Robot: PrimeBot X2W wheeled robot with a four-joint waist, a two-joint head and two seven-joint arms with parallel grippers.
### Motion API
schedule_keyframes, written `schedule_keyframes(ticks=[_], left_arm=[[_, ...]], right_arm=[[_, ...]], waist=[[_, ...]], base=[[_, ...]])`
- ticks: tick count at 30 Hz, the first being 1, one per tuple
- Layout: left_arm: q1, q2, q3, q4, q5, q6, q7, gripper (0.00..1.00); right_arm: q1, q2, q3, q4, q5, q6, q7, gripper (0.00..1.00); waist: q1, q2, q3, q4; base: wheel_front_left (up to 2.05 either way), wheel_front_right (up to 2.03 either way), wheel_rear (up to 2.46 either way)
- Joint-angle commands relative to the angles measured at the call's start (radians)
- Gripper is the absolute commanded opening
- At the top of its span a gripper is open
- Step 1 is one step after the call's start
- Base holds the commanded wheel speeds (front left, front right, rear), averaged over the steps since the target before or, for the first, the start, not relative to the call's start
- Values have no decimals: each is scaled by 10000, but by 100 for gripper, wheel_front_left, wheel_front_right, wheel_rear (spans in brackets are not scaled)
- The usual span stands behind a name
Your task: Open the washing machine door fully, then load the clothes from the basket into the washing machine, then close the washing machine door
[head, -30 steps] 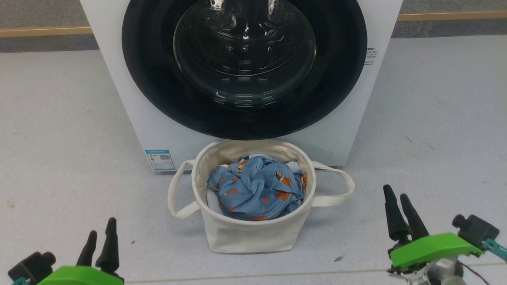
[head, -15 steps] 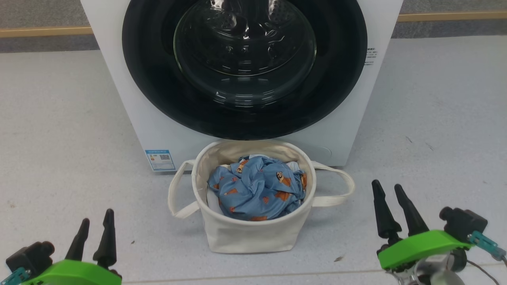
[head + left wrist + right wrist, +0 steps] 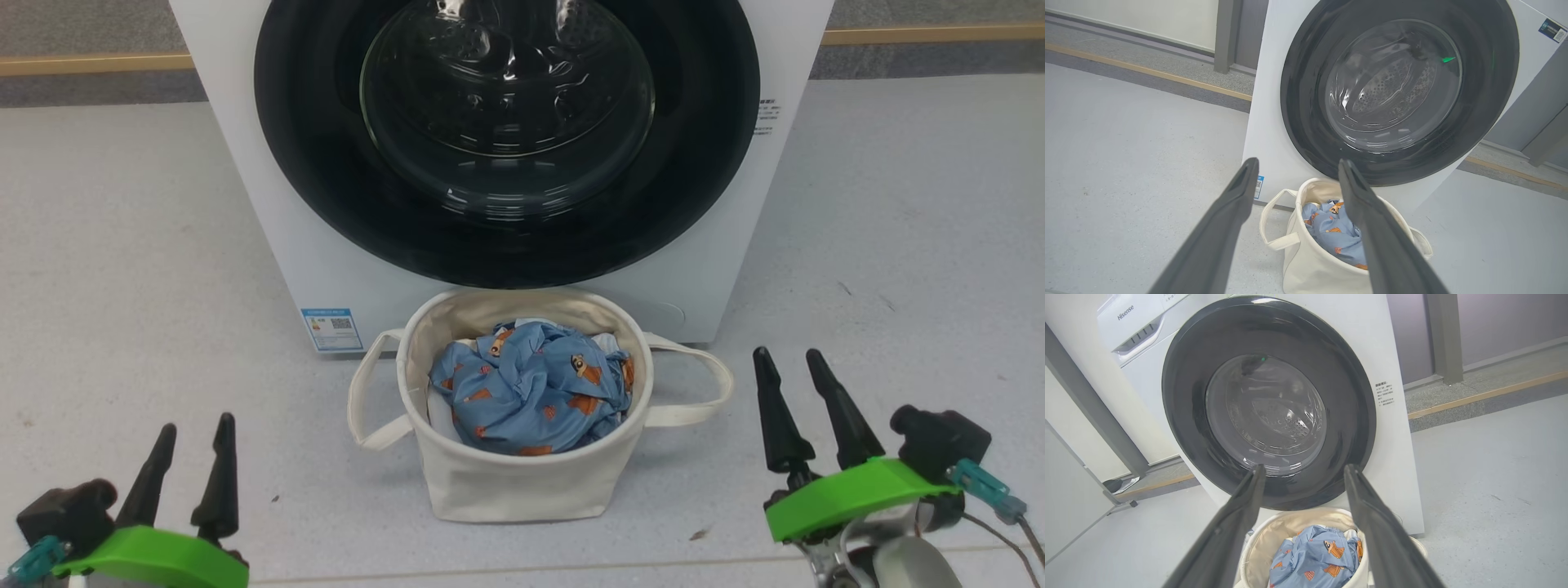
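The white washing machine stands ahead, its round black-rimmed door shut against the front, glass bowl in the middle. Right before it on the floor sits the cream basket with light blue clothes printed with orange animals. My left gripper hovers open at the lower left, well left of the basket. At the lower right, beyond the basket's handle, my right gripper is open and empty. The door, basket and clothes lie ahead of the left gripper; the right gripper faces the door and clothes.
Pale grey floor spreads on both sides of the machine. A wooden strip runs along the wall base behind. A grey post and a wheeled foot stand to the machine's left in the right wrist view.
My right gripper has risen and shifted left, nearer the basket's handle. The left gripper's fingers have stayed open and risen slightly. Door, basket and clothes are unmoved.
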Motion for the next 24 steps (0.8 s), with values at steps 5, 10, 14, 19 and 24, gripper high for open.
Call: schedule_keyframes(ticks=[5,10,14,19,24], left_arm=[[-668,634,70,-494,635,84,-284,100],[-756,779,-38,-593,941,113,-390,100],[-835,947,-117,-696,1232,136,-510,100],[-911,1165,-229,-832,1634,190,-664,100],[-967,1365,-413,-953,2067,230,-801,100]], right_arm=[[-613,-86,296,-425,-775,2,-282,100],[-678,-90,332,-437,-1065,2,-399,100],[-744,-95,355,-436,-1403,2,-516,100],[-827,-101,415,-453,-1796,2,-662,100],[-879,-106,460,-399,-2136,2,-809,100]], waist=[[0,0,1,6],[0,0,13,20],[0,0,12,25],[0,0,3,23],[0,0,-14,40]], base=[[0,0,0],[0,0,0],[0,0,0],[0,0,0],[0,0,0]])
